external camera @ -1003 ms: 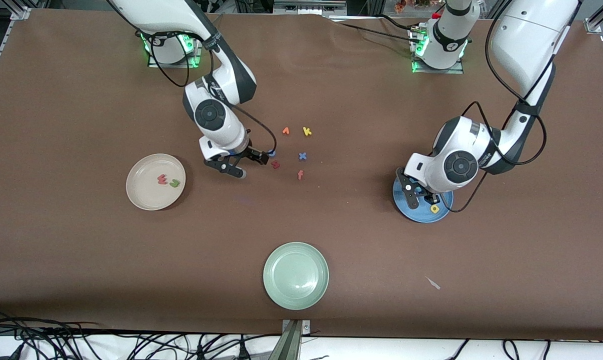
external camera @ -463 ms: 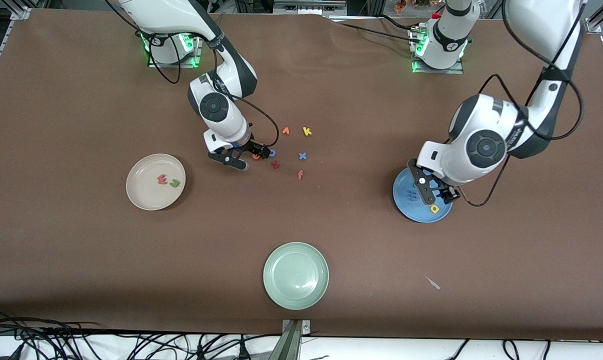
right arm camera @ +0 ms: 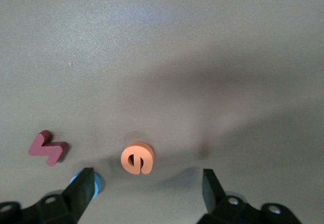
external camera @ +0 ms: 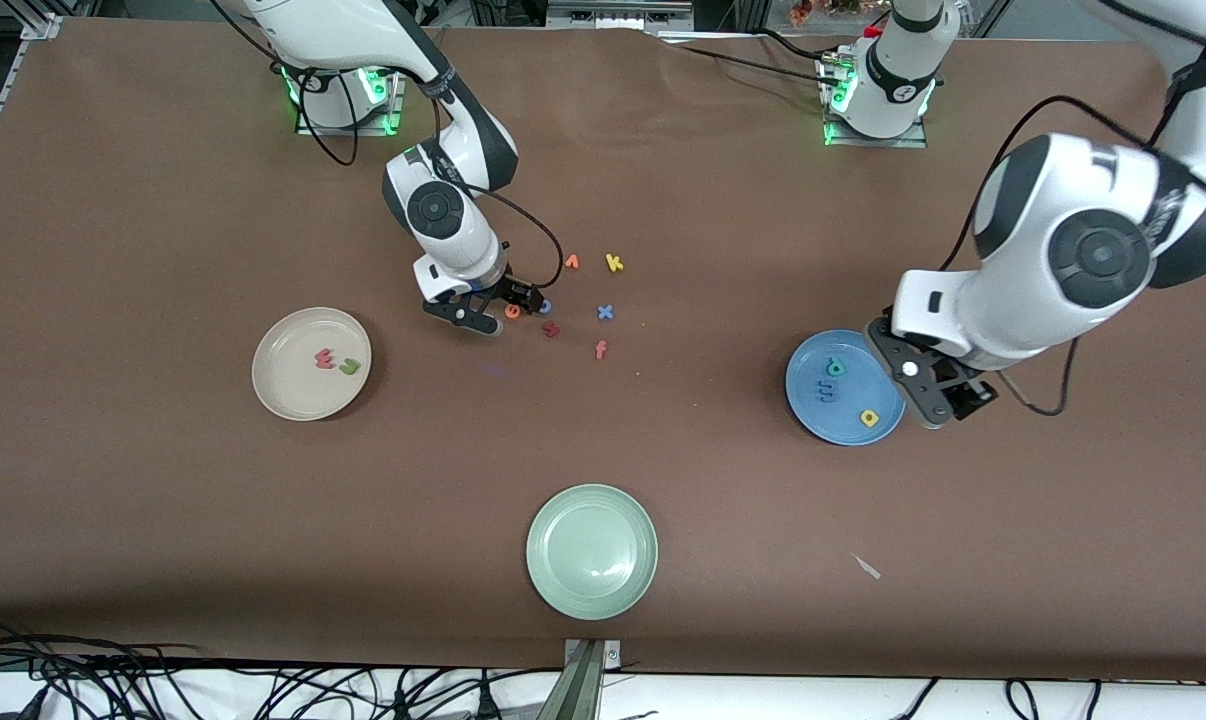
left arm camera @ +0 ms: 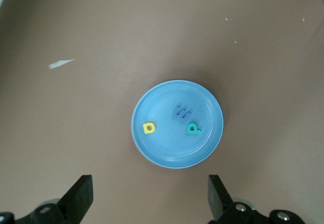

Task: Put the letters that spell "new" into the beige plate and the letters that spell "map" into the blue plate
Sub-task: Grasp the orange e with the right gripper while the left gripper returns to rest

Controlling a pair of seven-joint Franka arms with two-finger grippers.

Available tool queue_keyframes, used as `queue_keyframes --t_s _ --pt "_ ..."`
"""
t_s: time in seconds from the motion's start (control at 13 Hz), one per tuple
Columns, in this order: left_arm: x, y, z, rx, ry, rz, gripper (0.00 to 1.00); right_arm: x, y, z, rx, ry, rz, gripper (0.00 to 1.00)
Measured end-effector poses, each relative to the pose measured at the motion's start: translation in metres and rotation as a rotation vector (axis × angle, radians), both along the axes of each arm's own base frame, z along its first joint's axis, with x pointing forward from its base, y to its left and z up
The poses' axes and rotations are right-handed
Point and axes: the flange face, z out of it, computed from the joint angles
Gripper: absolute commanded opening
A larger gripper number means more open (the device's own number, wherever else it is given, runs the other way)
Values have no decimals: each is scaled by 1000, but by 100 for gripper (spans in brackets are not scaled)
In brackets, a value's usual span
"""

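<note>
The beige plate [external camera: 285, 392] holds the pinkish-red w [external camera: 324, 358] and the olive-green n [external camera: 349, 366]. The orange e [external camera: 512, 311] [right arm camera: 137, 158] lies on the table at the mouth of my right gripper [external camera: 496, 308] [right arm camera: 147, 191], which is open, low over it and not gripping. The blue plate [external camera: 808, 412] [left arm camera: 167, 153] carries the teal p [external camera: 835, 367] [left arm camera: 193, 129], the periwinkle m [external camera: 826, 390] [left arm camera: 181, 113] and the yellow a [external camera: 869, 418] [left arm camera: 149, 128]. My left gripper [external camera: 948, 408] [left arm camera: 149, 198] hangs open and empty, high over the table beside that plate's edge.
Loose letters lie beside the e: a blue o [external camera: 545, 306] [right arm camera: 97, 183], a dark red letter [external camera: 551, 329] [right arm camera: 47, 148], a blue x [external camera: 605, 312], an orange f [external camera: 600, 349], an orange wedge [external camera: 571, 262] and a yellow k [external camera: 614, 263]. A pale green plate [external camera: 591, 551] sits nearest the front camera.
My left gripper has opened and risen off the blue plate toward the left arm's end, uncovering the p and m. My right gripper has shifted over the orange e.
</note>
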Motion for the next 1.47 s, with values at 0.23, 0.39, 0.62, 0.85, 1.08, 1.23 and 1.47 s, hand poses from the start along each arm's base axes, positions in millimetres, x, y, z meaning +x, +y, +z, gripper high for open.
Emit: queue_keyframes --t_s 0.23,0.39,0.62,0.85,1.08,1.23,1.47 --pt "-12 8 56 -34 -67 255 100 -1 0 -6 -3 -4 9 84" --pt "-27 28 90 -50 -107 418 100 -1 0 -6 -9 -9 24 77" --pt "-48 74 94 -18 -100 628 100 -1 1 -6 -12 -16 36 72" --pt "-74 78 78 4 -79 767 100 -1 1 -6 -15 -23 48 64" --pt "-85 81 82 4 -88 803 100 -1 2 -6 -16 -28 53 62" --pt "-93 80 85 4 -90 800 100 -1 2 -6 -15 -30 54 60" --pt "-97 70 89 -1 -98 789 100 0 2 -5 -10 -38 54 59"
